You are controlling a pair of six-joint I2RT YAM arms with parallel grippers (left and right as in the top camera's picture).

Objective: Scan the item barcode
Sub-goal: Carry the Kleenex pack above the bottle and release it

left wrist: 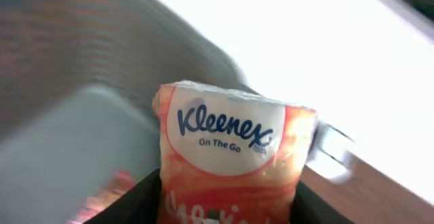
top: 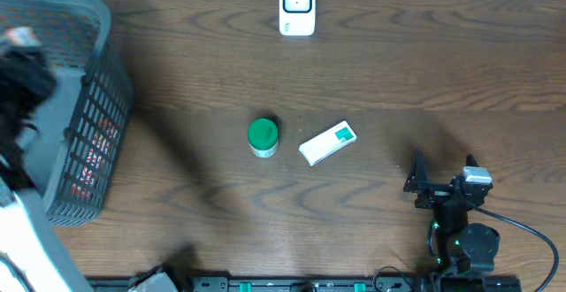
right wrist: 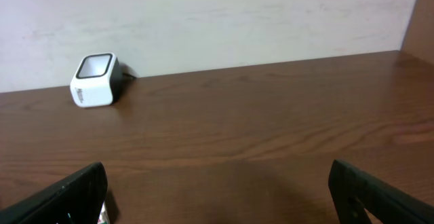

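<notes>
You have open table (top: 398,71) between your right gripper (top: 442,175), its jaws spread wide, and the scanner (top: 297,7) at the far edge. Mid-table, the green-lidded jar (top: 263,136) and white box (top: 327,143) block a low pass. The basket (top: 97,80) walls are well below your left gripper (left wrist: 226,207), clamped on the Kleenex pack (left wrist: 230,149).

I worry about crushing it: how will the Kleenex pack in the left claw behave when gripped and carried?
The tissue pack is probably soft and light: its wrapper looks puffy and wrinkled, so it may squash in the left claw. The glossy film could be slippery, so it might slide if held loosely.
</notes>
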